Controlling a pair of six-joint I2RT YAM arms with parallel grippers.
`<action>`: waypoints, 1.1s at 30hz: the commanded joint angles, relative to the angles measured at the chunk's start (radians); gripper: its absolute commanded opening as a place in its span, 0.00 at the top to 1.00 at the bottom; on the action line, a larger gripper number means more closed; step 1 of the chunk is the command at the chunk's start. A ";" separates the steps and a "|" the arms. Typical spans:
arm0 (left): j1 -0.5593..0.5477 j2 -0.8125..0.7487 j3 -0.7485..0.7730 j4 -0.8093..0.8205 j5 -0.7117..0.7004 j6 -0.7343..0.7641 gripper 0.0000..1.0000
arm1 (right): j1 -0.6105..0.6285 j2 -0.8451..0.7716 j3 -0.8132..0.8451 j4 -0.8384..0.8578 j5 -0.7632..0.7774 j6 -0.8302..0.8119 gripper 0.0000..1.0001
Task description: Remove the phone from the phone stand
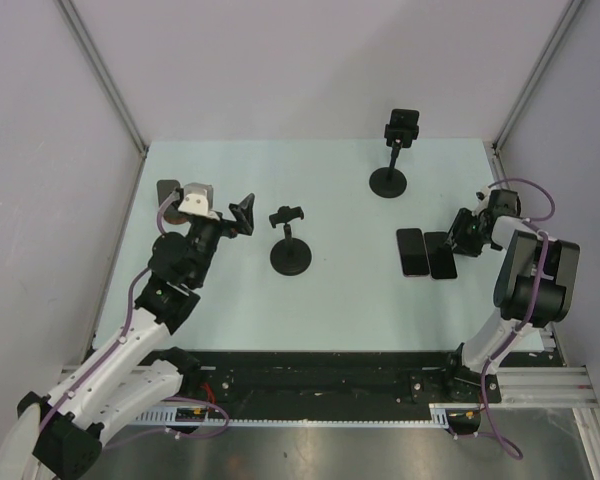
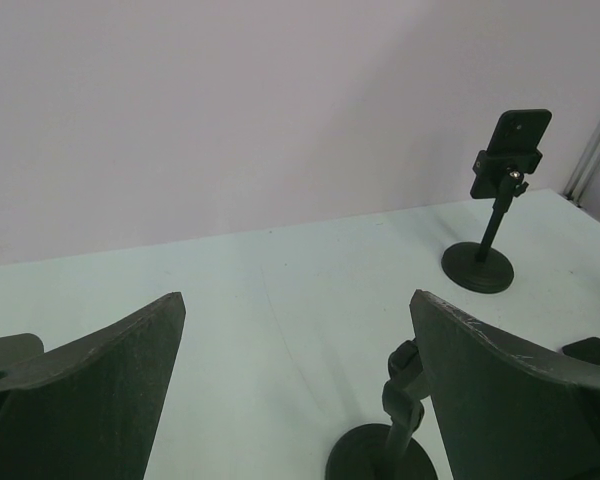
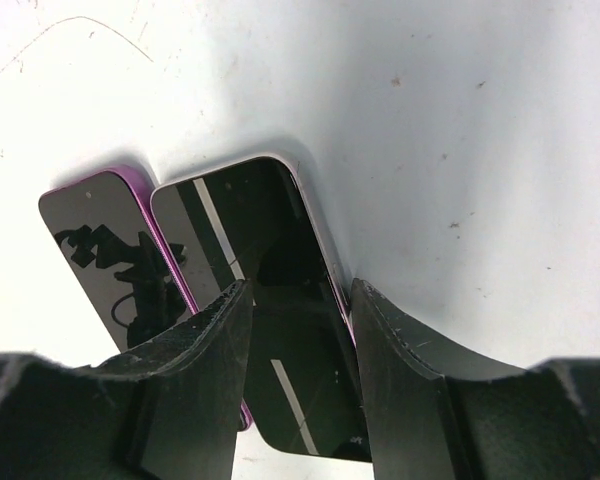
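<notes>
Right pincer (image 3: 300,290) (image 1: 459,238) is down at the bench (image 1: 340,310), one finger at the right long edge of the right-hand flat phone (image 3: 280,240) (image 1: 441,255), the other over its screen. They are not clamped on it; whether they are closing or opening cannot be told. Just beside that one lies the purple-edged flat phone (image 3: 105,245) (image 1: 411,251), also screen up. Left pincer (image 2: 298,300) (image 1: 245,213) hangs with its fingers wide apart and nothing between them, near a short phone stand (image 1: 291,256) (image 2: 380,455) at mid-bench. The phone (image 1: 403,126) (image 2: 518,135) sits upright in the clamp of the tall phone stand (image 1: 388,181) (image 2: 479,268) at the far side, well apart from both arms.
</notes>
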 commanded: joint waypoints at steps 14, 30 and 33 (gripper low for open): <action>-0.005 0.007 -0.001 0.045 0.069 -0.001 0.00 | -0.025 -0.358 -0.133 -0.200 0.143 0.246 0.26; -0.013 -0.001 -0.001 0.046 0.076 -0.026 0.00 | -0.048 -0.561 -0.537 0.110 0.046 0.606 0.22; -0.013 -0.001 0.001 0.045 0.078 -0.026 0.00 | -0.045 -0.552 -0.554 0.169 0.057 0.626 0.22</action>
